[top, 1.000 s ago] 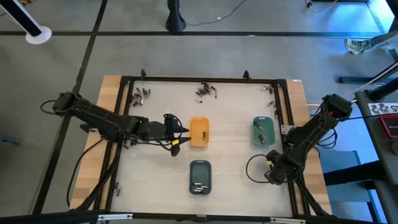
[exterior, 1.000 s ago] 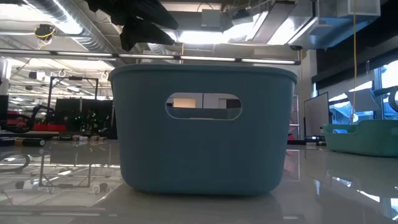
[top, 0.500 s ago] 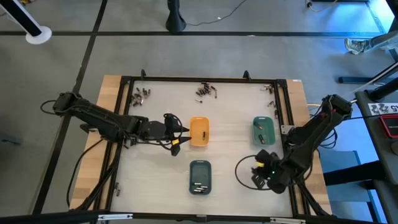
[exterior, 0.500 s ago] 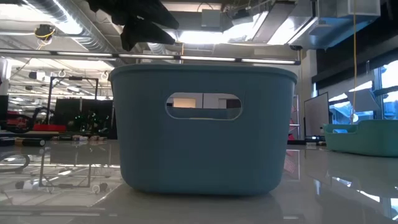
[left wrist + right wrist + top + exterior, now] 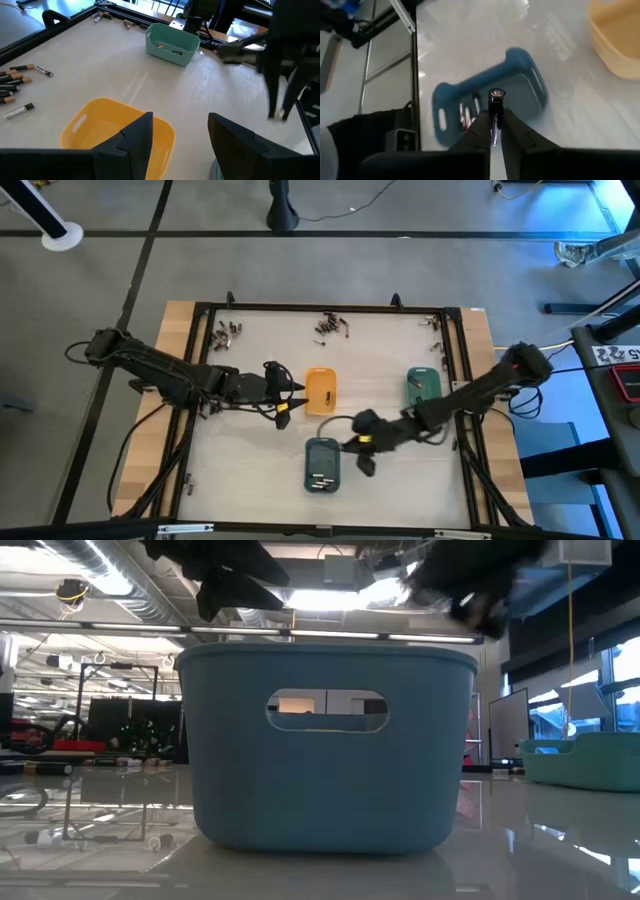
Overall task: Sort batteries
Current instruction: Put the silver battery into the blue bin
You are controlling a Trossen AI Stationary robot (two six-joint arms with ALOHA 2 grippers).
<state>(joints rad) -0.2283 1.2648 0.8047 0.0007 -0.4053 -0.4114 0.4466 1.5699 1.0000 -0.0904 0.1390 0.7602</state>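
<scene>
The right pincer (image 5: 493, 131) gripped a battery (image 5: 494, 107) above the blue tray (image 5: 490, 102); best centred before release. The left pincer (image 5: 175, 132) hung released.

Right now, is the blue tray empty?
No. The blue tray holds a few batteries, and the right claw grips another battery above it.

The table (image 5: 250, 470) bears three trays (image 5: 320, 391) and scattered batteries (image 5: 331, 326).

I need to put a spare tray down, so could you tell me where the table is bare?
Free: between the orange tray and green tray, and the near-left corner beside the blue tray. Crowded: the far edge with loose batteries, and the middle, where the left gripper and right gripper work.
</scene>
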